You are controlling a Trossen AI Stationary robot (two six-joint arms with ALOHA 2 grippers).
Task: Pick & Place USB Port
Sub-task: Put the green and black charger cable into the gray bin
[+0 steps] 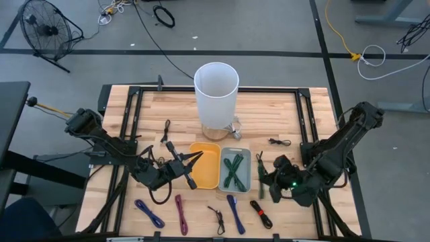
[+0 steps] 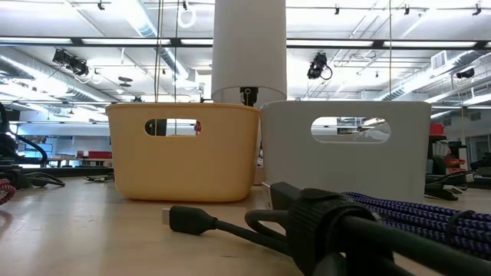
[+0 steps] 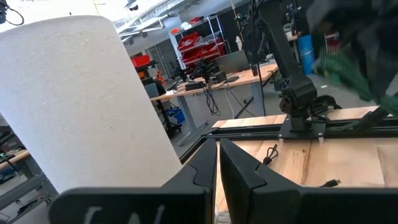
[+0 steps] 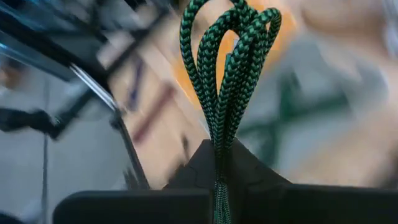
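Observation:
My right gripper [image 1: 265, 177] hovers over the table just right of the grey bin [image 1: 247, 156] and is shut on a green braided cable [image 4: 227, 68]. Two more green cables lie crossed inside the grey bin. The yellow bin [image 1: 205, 176] stands against the grey bin's left side. My left gripper [image 1: 190, 168] is at the yellow bin's left edge, shut [image 3: 217, 165] and holding nothing. In the low view, both bins [image 2: 182, 149] [image 2: 345, 146] stand on the table and neither gripper shows. My right gripper pinches the green cable's bundled loops [image 4: 219, 158] between its two fingers. Several strands pass through the hold, and the looped ends [image 4: 233, 25] stick out past the fingertips. In the high view the bundle [image 1: 261, 168] lies across the fingers, clear of the grey bin.
A tall white cylinder [image 1: 216, 91] stands behind the bins. Along the near edge lie a blue-purple cable [image 1: 149, 213], a maroon one [image 1: 181, 214], a black one [image 1: 216, 218], a blue one [image 1: 233, 212] and a red-black one [image 1: 262, 214]. Black cables [image 1: 279, 142] [image 1: 166, 129] lie farther back.

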